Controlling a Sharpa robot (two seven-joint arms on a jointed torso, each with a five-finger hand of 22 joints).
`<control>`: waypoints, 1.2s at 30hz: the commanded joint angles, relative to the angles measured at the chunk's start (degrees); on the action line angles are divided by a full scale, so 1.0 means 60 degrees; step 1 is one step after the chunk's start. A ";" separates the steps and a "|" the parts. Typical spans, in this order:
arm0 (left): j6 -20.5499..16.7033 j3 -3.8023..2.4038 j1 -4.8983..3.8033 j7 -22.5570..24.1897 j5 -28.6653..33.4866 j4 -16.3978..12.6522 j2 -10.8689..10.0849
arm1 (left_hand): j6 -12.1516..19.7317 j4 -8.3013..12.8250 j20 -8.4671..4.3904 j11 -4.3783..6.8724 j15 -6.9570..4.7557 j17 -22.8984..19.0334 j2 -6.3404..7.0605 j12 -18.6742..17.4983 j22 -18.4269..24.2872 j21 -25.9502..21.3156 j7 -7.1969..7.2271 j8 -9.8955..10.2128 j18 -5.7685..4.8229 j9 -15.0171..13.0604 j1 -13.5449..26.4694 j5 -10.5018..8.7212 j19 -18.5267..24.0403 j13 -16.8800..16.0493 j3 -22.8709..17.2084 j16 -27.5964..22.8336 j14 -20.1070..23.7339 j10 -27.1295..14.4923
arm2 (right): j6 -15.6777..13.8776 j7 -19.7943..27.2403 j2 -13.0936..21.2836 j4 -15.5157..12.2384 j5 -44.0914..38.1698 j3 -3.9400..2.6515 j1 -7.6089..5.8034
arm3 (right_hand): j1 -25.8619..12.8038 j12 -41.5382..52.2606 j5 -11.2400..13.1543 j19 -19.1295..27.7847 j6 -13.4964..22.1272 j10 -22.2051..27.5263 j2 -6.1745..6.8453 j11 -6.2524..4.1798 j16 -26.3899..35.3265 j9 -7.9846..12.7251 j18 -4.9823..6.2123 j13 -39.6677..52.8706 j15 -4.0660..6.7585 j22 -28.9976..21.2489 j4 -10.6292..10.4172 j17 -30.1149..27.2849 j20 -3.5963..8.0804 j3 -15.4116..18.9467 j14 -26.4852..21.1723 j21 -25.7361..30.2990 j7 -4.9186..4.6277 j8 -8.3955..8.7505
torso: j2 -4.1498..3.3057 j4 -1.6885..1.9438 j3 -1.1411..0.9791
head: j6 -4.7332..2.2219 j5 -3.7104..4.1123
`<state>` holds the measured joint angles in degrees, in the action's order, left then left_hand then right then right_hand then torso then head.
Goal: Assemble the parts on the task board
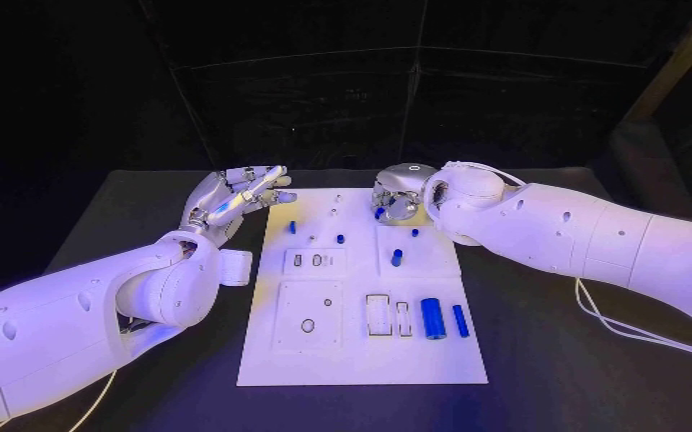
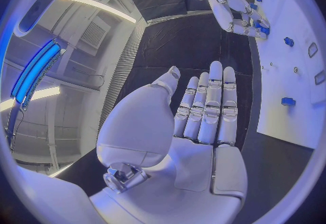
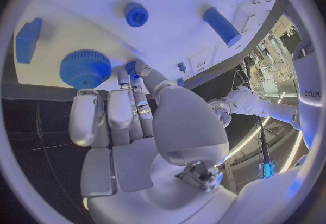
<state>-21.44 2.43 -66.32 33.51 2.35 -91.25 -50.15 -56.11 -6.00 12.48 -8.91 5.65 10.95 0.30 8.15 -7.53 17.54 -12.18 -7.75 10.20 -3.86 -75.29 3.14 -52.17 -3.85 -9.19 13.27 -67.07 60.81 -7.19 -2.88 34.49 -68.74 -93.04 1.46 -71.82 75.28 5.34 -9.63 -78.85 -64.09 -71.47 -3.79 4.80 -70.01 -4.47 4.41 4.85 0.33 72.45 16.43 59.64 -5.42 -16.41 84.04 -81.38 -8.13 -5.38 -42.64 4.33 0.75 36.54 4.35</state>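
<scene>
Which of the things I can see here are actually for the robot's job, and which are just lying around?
For the job: flat white task board; thick blue cylinder; slim blue rod; blue toothed gear; small blue piece pinched by the silver right hand.
Just there: black table; thin white cable lying on it.

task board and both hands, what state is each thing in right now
left hand: open, fingers straight and together, holding nothing, beside the board's left edge
right hand: pinching a small blue part at its fingertips, over the board's far end
task board: flat on the table
blue gear: on the board, by the right hand
large blue cylinder: lying on the board
thin blue cylinder: lying beside it
</scene>
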 commanded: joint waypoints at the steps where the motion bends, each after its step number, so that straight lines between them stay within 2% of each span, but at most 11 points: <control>1: 0.0164 -0.0009 -0.0015 0.0009 -0.0059 -0.0013 -0.0019 | 0.0014 0.0065 0.0003 -0.0011 0.0034 0.0017 0.0042 -0.0056 0.0016 0.0005 -0.0019 0.0063 0.0058 0.0011 -0.0085 0.0030 -0.0089 0.0009 0.0013 -0.0046 -0.0052 -0.0039 | -0.1378 0.0249 0.0073 -0.0255 0.0041 -0.0004 -0.0010 | 0.0225 0.0034 0.0052 -0.0073 -0.0061 -0.0261 -0.0099 -0.0179 -0.0062 -0.0047 -0.0112 0.0034 0.0093 0.0044 -0.0004 0.0023 0.0001 -0.0102 0.0302 -0.0060 -0.0005 -0.0027 | -0.0007 -0.0004 -0.0006 | -0.0036 -0.0022; 6: 0.0179 -0.0009 -0.0016 -0.0006 -0.0059 -0.0016 -0.0036 | 0.0014 0.0065 0.0003 -0.0011 0.0034 0.0017 0.0042 -0.0056 0.0016 0.0005 -0.0019 0.0063 0.0058 0.0011 -0.0085 0.0030 -0.0089 0.0009 0.0013 -0.0046 -0.0052 -0.0039 | -0.2151 0.0119 0.0106 -0.0511 0.0176 -0.0009 -0.0012 | 0.0188 -0.0044 0.0083 -0.0069 -0.0014 -0.0209 0.0016 -0.0147 -0.0099 -0.0030 -0.0121 0.0042 0.0073 0.0097 -0.0037 0.0007 -0.0005 -0.0282 0.0275 -0.0105 -0.0037 0.0048 | -0.0012 -0.0003 0.0001 | -0.0107 -0.0030; 10: 0.0201 -0.0009 -0.0017 -0.0016 -0.0059 -0.0013 -0.0033 | 0.0014 0.0065 0.0003 -0.0011 0.0034 0.0017 0.0042 -0.0056 0.0016 0.0005 -0.0019 0.0063 0.0058 0.0011 -0.0085 0.0030 -0.0089 0.0009 0.0013 -0.0046 -0.0052 -0.0039 | -0.2387 -0.0050 -0.0060 -0.0362 0.0259 -0.0013 -0.0014 | 0.0154 -0.0094 0.0127 -0.0054 0.0022 -0.0165 0.0081 -0.0124 -0.0115 -0.0018 -0.0121 0.0039 0.0052 0.0111 -0.0055 -0.0004 -0.0022 -0.0384 0.0258 -0.0118 -0.0061 0.0098 | -0.0024 0.0017 -0.0002 | -0.0155 -0.0022; 14: 0.0246 -0.0009 -0.0018 -0.0028 -0.0059 0.0018 -0.0003 | 0.0015 0.0071 0.0004 -0.0011 0.0035 0.0019 0.0040 -0.0061 0.0018 0.0004 -0.0018 0.0066 0.0057 0.0011 -0.0090 0.0031 -0.0089 0.0009 0.0010 -0.0050 -0.0049 -0.0040 | -0.2388 -0.0152 -0.0369 0.0004 0.0462 -0.0014 -0.0017 | 0.0093 -0.0142 0.0173 -0.0041 0.0063 -0.0121 0.0145 -0.0100 -0.0145 -0.0006 -0.0121 0.0034 0.0030 0.0123 -0.0090 0.0002 -0.0042 -0.0464 0.0249 -0.0131 -0.0085 0.0147 | -0.0041 0.0049 -0.0004 | -0.0206 -0.0034; 19: 0.0271 -0.0009 -0.0020 -0.0031 -0.0059 0.0074 0.0029 | 0.0013 0.0096 0.0006 -0.0011 0.0037 0.0031 0.0024 -0.0079 0.0025 0.0000 -0.0017 0.0077 0.0057 0.0010 -0.0117 0.0034 -0.0091 0.0008 -0.0012 -0.0065 -0.0045 -0.0039 | -0.2293 -0.0194 -0.0828 0.0513 0.0578 -0.0016 -0.0019 | 0.0015 -0.0182 0.0197 -0.0042 0.0102 -0.0079 0.0214 -0.0079 -0.0180 0.0004 -0.0124 0.0028 0.0012 0.0148 -0.0135 0.0018 -0.0061 -0.0507 0.0247 -0.0149 -0.0102 0.0188 | -0.0045 0.0018 -0.0018 | -0.0217 -0.0099; 22: 0.0277 -0.0010 -0.0021 -0.0029 -0.0059 0.0078 0.0036 | 0.0013 0.0096 0.0006 -0.0011 0.0037 0.0031 0.0024 -0.0079 0.0025 0.0000 -0.0017 0.0077 0.0057 0.0010 -0.0117 0.0034 -0.0091 0.0008 -0.0012 -0.0065 -0.0045 -0.0039 | -0.2203 -0.0289 -0.1078 0.0772 0.0578 -0.0016 -0.0019 | -0.0048 -0.0214 0.0203 -0.0040 0.0144 -0.0034 0.0256 -0.0062 -0.0204 0.0013 -0.0126 0.0020 -0.0004 0.0162 -0.0180 0.0023 -0.0077 -0.0542 0.0244 -0.0159 -0.0118 0.0222 | -0.0069 0.0032 -0.0011 | -0.0239 -0.0103; 25: 0.0284 -0.0010 -0.0024 -0.0035 -0.0059 0.0088 0.0051 | 0.0013 0.0096 0.0006 -0.0011 0.0037 0.0031 0.0024 -0.0079 0.0025 0.0000 -0.0017 0.0077 0.0057 0.0010 -0.0117 0.0034 -0.0091 0.0008 -0.0012 -0.0065 -0.0045 -0.0039 | -0.2117 -0.0342 -0.1358 0.1062 0.0544 -0.0016 -0.0020 | -0.0075 -0.0225 0.0207 -0.0039 0.0159 -0.0018 0.0274 -0.0053 -0.0212 0.0016 -0.0126 0.0017 -0.0009 0.0168 -0.0201 0.0023 -0.0084 -0.0555 0.0242 -0.0164 -0.0123 0.0233 | -0.0076 0.0035 -0.0022 | -0.0243 -0.0114; 29: 0.0296 -0.0010 -0.0028 -0.0041 -0.0059 0.0092 0.0066 | 0.0013 0.0096 0.0006 -0.0011 0.0037 0.0031 0.0024 -0.0079 0.0025 0.0000 -0.0017 0.0077 0.0057 0.0010 -0.0117 0.0034 -0.0091 0.0008 -0.0012 -0.0065 -0.0045 -0.0039 | -0.2072 -0.0358 -0.1581 0.1236 0.0509 -0.0016 -0.0019 | -0.0083 -0.0232 0.0209 -0.0036 0.0170 -0.0007 0.0287 -0.0050 -0.0219 0.0019 -0.0126 0.0015 -0.0012 0.0167 -0.0207 0.0027 -0.0087 -0.0563 0.0242 -0.0164 -0.0126 0.0240 | -0.0085 0.0058 -0.0015 | -0.0248 -0.0131; 36: 0.0309 -0.0010 -0.0031 -0.0048 -0.0059 0.0122 0.0099 | 0.0013 0.0096 0.0006 -0.0011 0.0037 0.0031 0.0024 -0.0079 0.0025 0.0000 -0.0017 0.0077 0.0057 0.0010 -0.0117 0.0034 -0.0091 0.0008 -0.0012 -0.0065 -0.0045 -0.0039 | -0.2095 -0.0458 -0.1809 0.1435 0.0491 -0.0016 -0.0019 | -0.0095 -0.0238 0.0206 -0.0040 0.0182 0.0004 0.0296 -0.0046 -0.0224 0.0021 -0.0127 0.0013 -0.0016 0.0177 -0.0217 0.0026 -0.0091 -0.0575 0.0240 -0.0170 -0.0131 0.0247 | -0.0086 0.0023 -0.0021 | -0.0259 -0.0214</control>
<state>-20.47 2.43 -66.40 33.02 2.32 -90.49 -49.66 -56.11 -5.60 12.49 -8.91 5.65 11.08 0.51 7.87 -7.44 17.54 -12.18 -7.57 10.19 -3.87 -75.50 3.15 -52.16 -3.87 -9.26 13.27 -67.06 60.81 -19.48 -4.83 23.79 -60.30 -90.07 1.41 -71.79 74.92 4.13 -8.64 -79.04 -63.37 -71.47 -2.39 4.79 -71.05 -4.25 4.42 5.00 0.32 73.43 15.31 59.71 -5.62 -19.57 84.04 -82.05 -8.76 -4.26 -43.12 4.58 0.63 35.01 3.18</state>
